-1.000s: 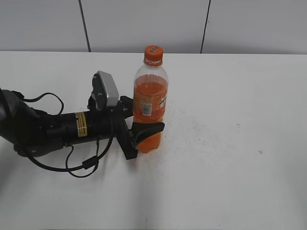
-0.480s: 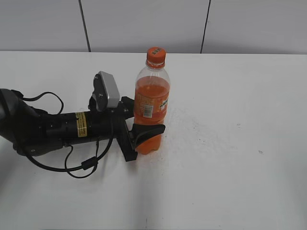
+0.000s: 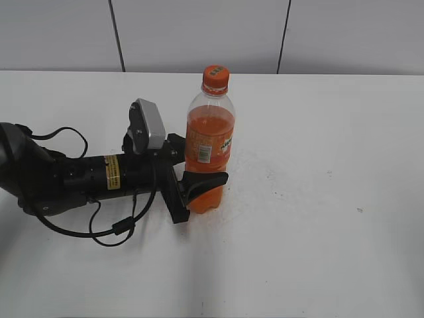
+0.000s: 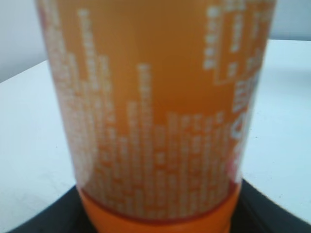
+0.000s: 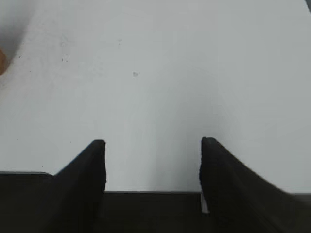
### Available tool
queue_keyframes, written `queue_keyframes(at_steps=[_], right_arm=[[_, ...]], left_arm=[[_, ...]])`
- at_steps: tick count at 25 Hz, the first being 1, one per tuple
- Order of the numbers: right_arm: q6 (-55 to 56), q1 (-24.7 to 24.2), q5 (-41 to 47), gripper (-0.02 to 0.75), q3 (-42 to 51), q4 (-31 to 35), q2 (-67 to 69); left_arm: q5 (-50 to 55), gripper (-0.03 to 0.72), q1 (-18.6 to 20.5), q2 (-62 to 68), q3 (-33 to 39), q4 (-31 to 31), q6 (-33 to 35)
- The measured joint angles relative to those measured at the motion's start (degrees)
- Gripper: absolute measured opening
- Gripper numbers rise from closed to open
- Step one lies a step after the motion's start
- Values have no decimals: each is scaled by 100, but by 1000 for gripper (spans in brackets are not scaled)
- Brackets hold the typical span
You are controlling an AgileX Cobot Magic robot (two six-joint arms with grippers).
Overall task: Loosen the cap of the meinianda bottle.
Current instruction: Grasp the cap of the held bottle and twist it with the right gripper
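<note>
The meinianda bottle (image 3: 209, 142) stands upright on the white table, filled with orange drink, with an orange label and a white barcode patch. Its orange cap (image 3: 215, 77) with a dark mark sits on the neck. My left gripper (image 3: 202, 173) reaches in from the left and is shut on the bottle's lower body, below the label. In the left wrist view the bottle (image 4: 155, 111) fills the frame, with the black fingers (image 4: 155, 218) at both lower sides. My right gripper (image 5: 153, 150) is open and empty over bare table. It does not show in the exterior view.
The white table (image 3: 318, 199) spreads to the right and front of the bottle. A grey panelled wall (image 3: 199, 33) runs along the back edge. The left arm's body and cables (image 3: 79, 179) lie low on the left. A small orange sliver (image 5: 1, 61) shows at the right wrist view's left edge.
The bottle and the left gripper have shifted slightly to the right compared with one second ago. Only the right gripper has moved in the last half second.
</note>
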Motion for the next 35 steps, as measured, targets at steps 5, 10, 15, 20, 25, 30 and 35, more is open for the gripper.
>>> queue_keyframes(at_steps=[5,10,15,20,25,30,35], right_arm=[[57,0,-305,459,-215,83,1003],[76,0,-661,459,-404,37,1641],[80,0,-190,459,-1174,-24,2620],[87,0,-67,459,-2240,-36,3956],[100,0,-36,459,-3250,-36,5074],[100,0,-54,459,-3941,-36,6050],[103,0,79,459,-4716,-36,7005]], left_arm=[[0,397,0,-4,0,2,0],[0,397,0,-4,0,2,0],[0,397,0,-4,0,2,0],[0,397,0,-4,0,2,0],[0,397,0,-4,0,-36,0],[0,397,0,-4,0,-85,0],[10,397,0,-4,0,-120,0]])
